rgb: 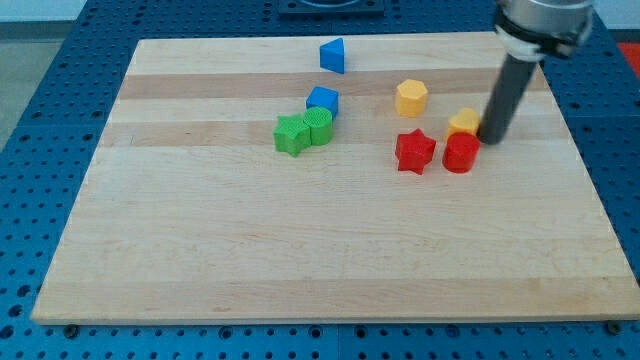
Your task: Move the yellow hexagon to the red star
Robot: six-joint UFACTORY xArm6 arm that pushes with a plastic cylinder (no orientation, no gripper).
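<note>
The yellow hexagon [411, 97] lies right of the board's middle, near the view's top. The red star [414, 151] lies just below it, with a small gap between them. My tip [492, 138] is to the right of both, right beside a second yellow block [464, 122] and just above and right of a red cylinder [461, 153]. The tip is well right of the hexagon, with that yellow block between them.
A blue triangular block [333, 55] lies near the top edge. A blue block [322, 101] touches two green blocks, one rounded [318, 125] and one star-like [292, 134], left of centre. The wooden board [300, 250] sits on a blue perforated table.
</note>
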